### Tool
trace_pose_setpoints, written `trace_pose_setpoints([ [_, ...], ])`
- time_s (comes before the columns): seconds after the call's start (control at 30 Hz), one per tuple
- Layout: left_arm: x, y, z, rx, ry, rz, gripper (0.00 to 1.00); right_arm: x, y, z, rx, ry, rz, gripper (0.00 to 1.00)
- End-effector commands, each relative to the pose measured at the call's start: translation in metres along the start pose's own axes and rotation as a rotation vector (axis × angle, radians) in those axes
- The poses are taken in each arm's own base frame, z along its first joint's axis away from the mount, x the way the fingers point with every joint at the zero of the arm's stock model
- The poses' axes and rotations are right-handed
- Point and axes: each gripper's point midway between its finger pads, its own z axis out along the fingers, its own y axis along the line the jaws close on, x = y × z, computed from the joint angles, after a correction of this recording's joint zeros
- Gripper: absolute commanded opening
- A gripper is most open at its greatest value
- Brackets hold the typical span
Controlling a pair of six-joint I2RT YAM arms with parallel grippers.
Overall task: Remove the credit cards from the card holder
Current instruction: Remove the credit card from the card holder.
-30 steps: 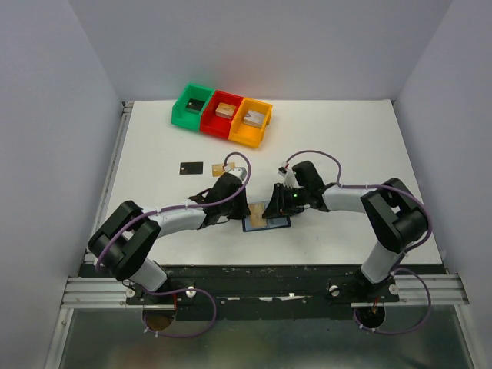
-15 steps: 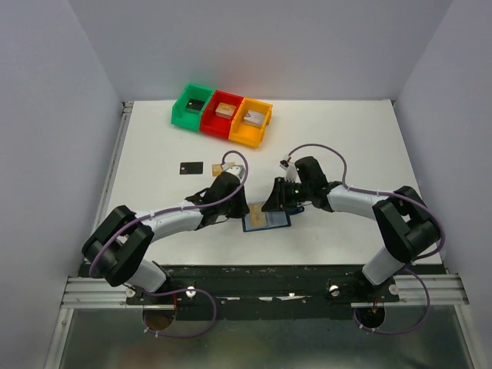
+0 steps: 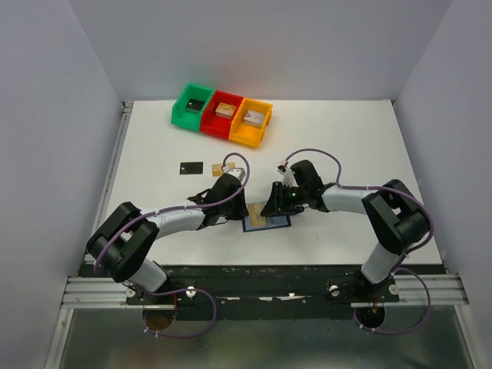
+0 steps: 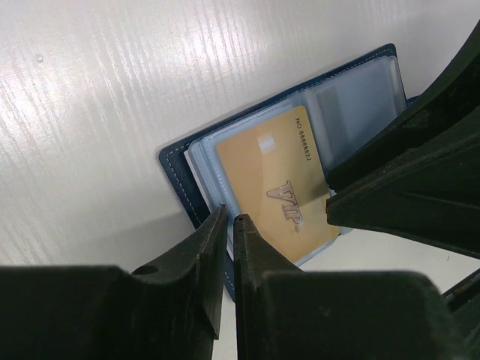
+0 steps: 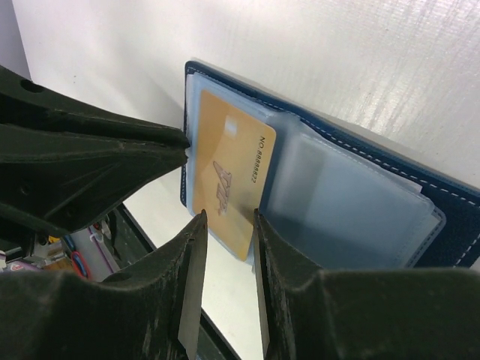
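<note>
The navy card holder (image 3: 269,224) lies open near the table's front edge, with its pale sleeves up (image 4: 180,176) (image 5: 450,202). A tan-gold credit card (image 4: 277,180) (image 5: 229,172) marked VIP lies in the left sleeve. My left gripper (image 3: 244,215) (image 4: 230,219) is shut to a thin slit on the holder's left edge. My right gripper (image 3: 270,211) (image 5: 227,216) is open, its fingertips standing at the gold card's right edge. A black card (image 3: 191,167) and another tan card (image 3: 222,167) lie loose on the table behind the left arm.
Green (image 3: 192,104), red (image 3: 223,114) and orange (image 3: 252,119) bins stand in a row at the back, each with a small block inside. The table's dark front edge (image 3: 269,266) runs close below the card holder.
The right arm's elbow swung out to the right half a second ago and has come back. Both grippers stay at the card holder, which has not visibly shifted.
</note>
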Motion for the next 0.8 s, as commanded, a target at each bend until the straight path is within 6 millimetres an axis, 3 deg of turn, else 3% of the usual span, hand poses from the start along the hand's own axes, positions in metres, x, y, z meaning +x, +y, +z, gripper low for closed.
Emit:
trace_pose_setpoints([
  [0.0,0.005,0.009,0.004,-0.026,0.005,-0.01,0.23,0.003,-0.007,0.004,0.019,0.001,0.004,0.39],
  [0.77,0.014,0.013,0.007,-0.034,0.029,-0.019,0.19,0.004,-0.019,0.0,0.083,-0.022,-0.007,0.46],
])
